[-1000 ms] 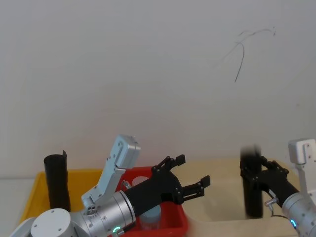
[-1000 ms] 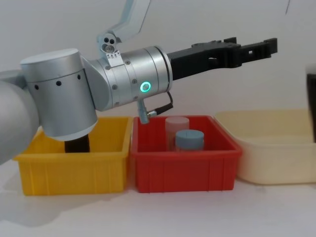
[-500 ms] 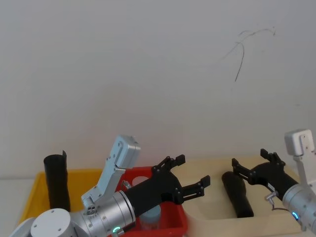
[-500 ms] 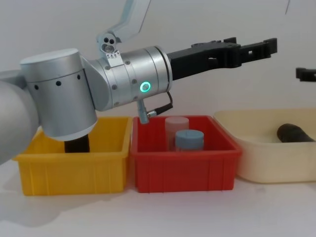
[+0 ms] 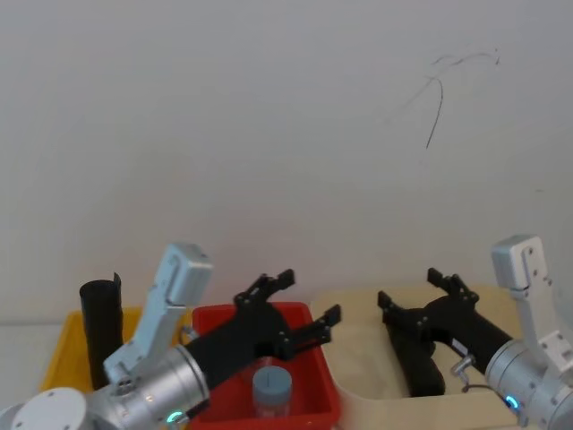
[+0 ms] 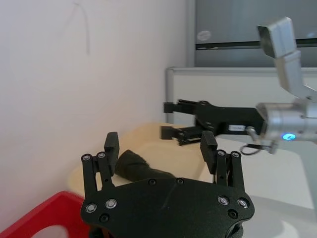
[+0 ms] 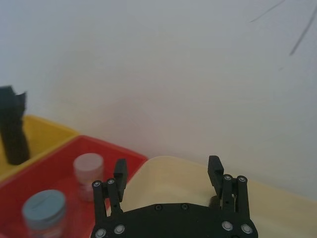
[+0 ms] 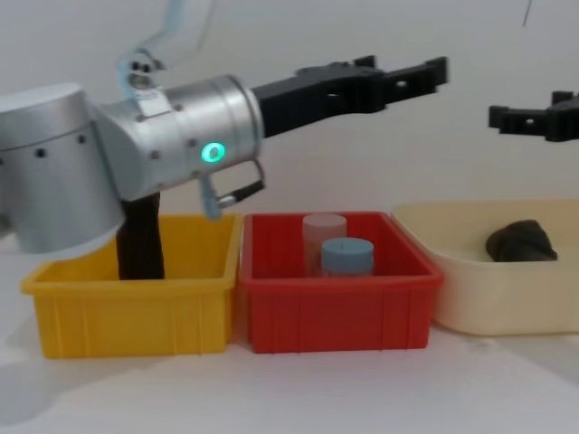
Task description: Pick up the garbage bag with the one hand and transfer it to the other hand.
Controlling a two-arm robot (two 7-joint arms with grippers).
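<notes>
Bag [image 8: 520, 242] lies in right bin [image 8: 470, 298]; left gripper [image 5: 307, 296], right gripper [image 5: 414, 288] spread, empty. Risk: slick roll slips at pickup.

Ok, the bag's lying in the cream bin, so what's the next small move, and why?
Probably lower the right gripper onto the garbage bag and close. The bag lies loose in the cream bin, the right jaws stand open above it, and the left gripper hangs open over the red bin, farther off.

You have a slim black plastic roll [image 8: 140, 242] upright in the yellow plastic bin [image 8: 136, 312], and a blue-lidded round jar [image 8: 347, 257] in the red plastic bin [image 8: 336, 316].
</notes>
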